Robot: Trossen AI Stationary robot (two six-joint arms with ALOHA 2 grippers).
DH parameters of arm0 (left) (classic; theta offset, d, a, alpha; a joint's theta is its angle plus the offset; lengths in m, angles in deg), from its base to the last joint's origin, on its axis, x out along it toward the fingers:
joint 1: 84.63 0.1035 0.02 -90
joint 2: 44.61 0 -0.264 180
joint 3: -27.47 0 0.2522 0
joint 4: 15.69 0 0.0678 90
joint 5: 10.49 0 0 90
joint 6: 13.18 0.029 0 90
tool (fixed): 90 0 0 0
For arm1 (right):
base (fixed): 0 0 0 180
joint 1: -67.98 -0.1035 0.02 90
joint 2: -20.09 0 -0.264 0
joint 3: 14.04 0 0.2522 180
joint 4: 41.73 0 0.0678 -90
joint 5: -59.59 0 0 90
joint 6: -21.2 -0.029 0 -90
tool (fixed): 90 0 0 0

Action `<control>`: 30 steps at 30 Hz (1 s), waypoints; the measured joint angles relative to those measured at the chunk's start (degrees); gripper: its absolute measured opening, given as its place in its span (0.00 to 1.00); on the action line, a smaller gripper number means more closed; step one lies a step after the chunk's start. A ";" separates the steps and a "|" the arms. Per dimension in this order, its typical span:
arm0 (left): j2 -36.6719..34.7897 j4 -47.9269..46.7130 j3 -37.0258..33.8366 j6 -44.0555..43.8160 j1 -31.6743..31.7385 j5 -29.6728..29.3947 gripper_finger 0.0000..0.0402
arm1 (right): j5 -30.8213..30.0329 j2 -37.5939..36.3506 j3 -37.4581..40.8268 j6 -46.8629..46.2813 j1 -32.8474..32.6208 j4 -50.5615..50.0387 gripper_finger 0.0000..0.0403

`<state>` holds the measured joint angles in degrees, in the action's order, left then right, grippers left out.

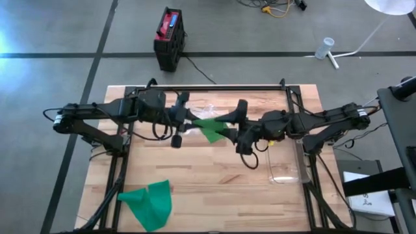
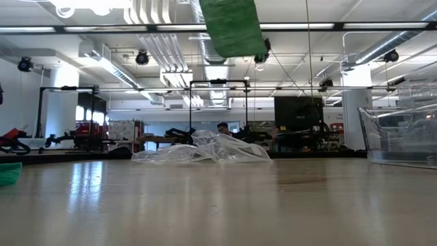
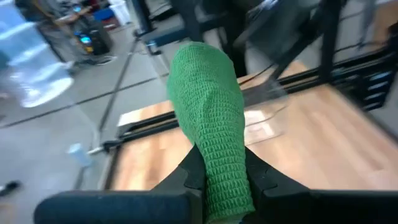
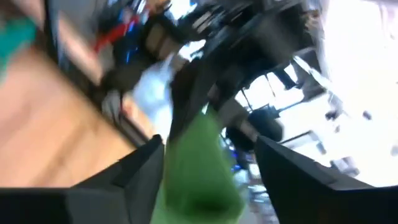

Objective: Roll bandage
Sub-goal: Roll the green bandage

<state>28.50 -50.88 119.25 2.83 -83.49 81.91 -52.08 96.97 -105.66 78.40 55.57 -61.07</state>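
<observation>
Green knitted elastic bandage strip [image 1: 209, 127] held above table centre, between arms | left gripper [image 3: 217, 186] clenched on its end | right gripper [image 4: 208, 162] spread, apparently released | soft, light, limp, stretchy; best pinched flat near an end, kept taut

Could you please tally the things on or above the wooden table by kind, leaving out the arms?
Green woven bandages: 2, one held up between the grippers, one lying at the table's near edge.
Crumpled clear plastic wrappers: 1.
Clear plastic containers: 1.
Total: 4.
</observation>
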 joint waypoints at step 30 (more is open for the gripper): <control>0.52 0.62 1.85 7.35 -1.85 -6.21 0.10 | 6.45 1.22 -6.41 -24.48 5.35 -15.14 0.54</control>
<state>29.03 -50.27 121.10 10.18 -85.34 75.69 -45.63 98.20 -112.07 53.92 60.91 -76.21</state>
